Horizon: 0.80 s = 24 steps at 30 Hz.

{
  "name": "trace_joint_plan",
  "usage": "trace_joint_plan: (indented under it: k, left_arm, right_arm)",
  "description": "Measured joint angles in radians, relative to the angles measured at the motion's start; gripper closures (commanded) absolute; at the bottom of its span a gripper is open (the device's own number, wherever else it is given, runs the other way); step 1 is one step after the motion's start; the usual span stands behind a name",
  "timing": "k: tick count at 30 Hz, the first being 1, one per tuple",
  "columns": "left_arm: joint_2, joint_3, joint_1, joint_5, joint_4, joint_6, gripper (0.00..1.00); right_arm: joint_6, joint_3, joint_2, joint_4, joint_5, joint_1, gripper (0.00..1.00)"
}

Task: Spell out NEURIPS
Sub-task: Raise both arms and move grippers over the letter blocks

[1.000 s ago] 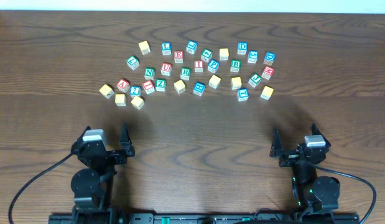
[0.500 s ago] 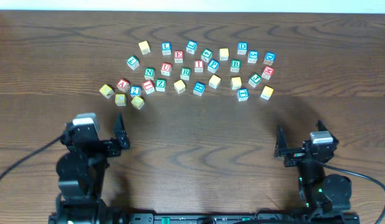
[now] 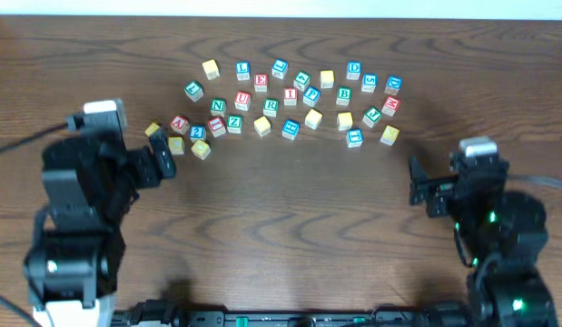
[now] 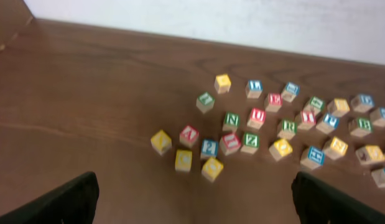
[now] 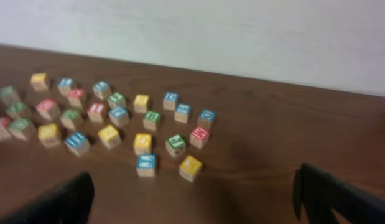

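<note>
Many small wooden letter blocks lie in a loose cluster at the far middle of the table. Among them are a green N (image 3: 218,106) (image 4: 232,119), a red U (image 3: 242,100) (image 4: 257,116), a green R (image 3: 271,106), a red I (image 3: 290,97), a blue P (image 3: 310,94) and a red E (image 3: 261,82). My left gripper (image 3: 135,150) (image 4: 195,193) is open and empty, raised just left of the cluster's near-left blocks. My right gripper (image 3: 444,186) (image 5: 192,193) is open and empty, raised near and to the right of the cluster.
Yellow blocks (image 3: 201,150) (image 3: 389,134) mark the cluster's near left and near right corners. A blue block (image 5: 146,163) and a yellow block (image 5: 190,166) are the closest to my right gripper. A white wall (image 4: 242,18) runs behind the brown table (image 3: 290,218).
Both arms have lifted from their low rest at the near edge and swung forward toward the blocks. Both grippers stay open and empty. The blocks have not moved.
</note>
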State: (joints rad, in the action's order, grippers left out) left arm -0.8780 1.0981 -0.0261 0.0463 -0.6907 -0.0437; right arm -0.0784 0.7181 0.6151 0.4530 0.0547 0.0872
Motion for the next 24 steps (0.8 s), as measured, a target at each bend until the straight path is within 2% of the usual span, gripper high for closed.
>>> trace_joint_plan:
  k: [12,19,24]
  left_arm:
    - [-0.345,0.392,0.0,0.012,-0.294,0.019,0.03]
    - [-0.562,0.655,0.0,0.046,-0.476,0.026,0.02]
    - [-0.629,0.719,0.0,0.056,-0.495,0.026,0.03]
  right_arm:
    - [-0.003,0.502,0.504,0.337,0.13,0.0,0.01]
    - [-0.006,0.828,0.794,0.599,0.168,0.001,0.01]
    - [-0.007,0.959,0.931,0.652,0.178,0.01,0.01]
